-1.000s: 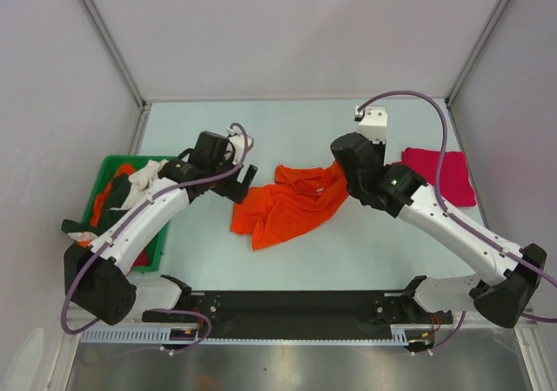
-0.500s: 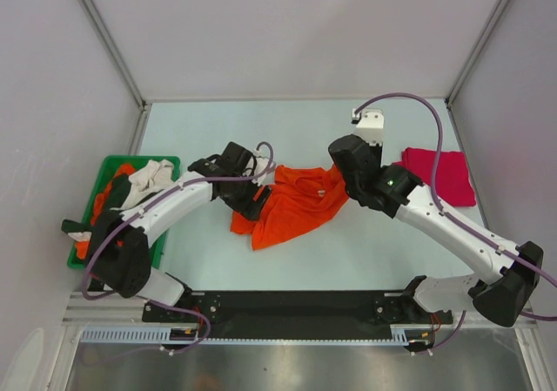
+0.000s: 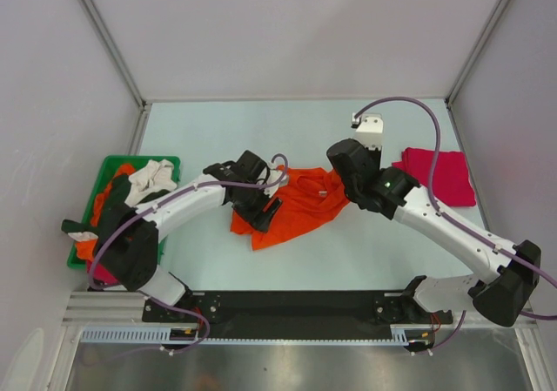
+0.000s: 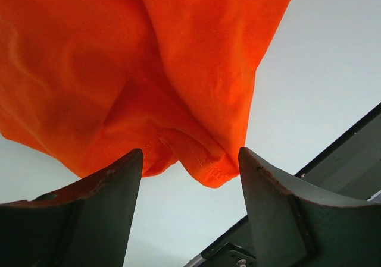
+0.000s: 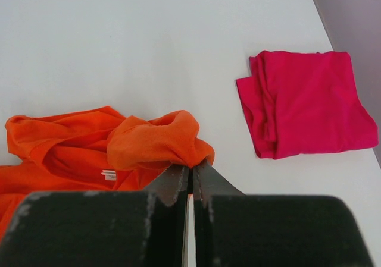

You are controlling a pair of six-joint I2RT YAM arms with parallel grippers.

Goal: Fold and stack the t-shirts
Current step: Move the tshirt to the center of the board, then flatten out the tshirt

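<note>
A bright orange t-shirt [image 3: 296,201] lies crumpled at the table's middle. My right gripper [image 3: 345,185] is shut on its right edge [image 5: 156,139]. My left gripper [image 3: 267,212] is open over the shirt's left part; a hem corner [image 4: 208,169] lies between the fingers [image 4: 280,207], not gripped. A magenta-red t-shirt [image 3: 439,175] lies folded at the right, and shows in the right wrist view [image 5: 306,103] too. Several other t-shirts, cream [image 3: 152,178], orange and dark green, fill the bin.
A green plastic bin [image 3: 100,175] stands at the table's left edge. A black rail [image 3: 296,306] runs along the near edge and shows in the left wrist view [image 4: 351,154]. Grey walls enclose the table.
My left arm has moved down, toward the near edge and a little right, onto the orange t-shirt's left part. The right gripper has stayed shut on the shirt, shifting slightly left; the cloth has bunched a little.
</note>
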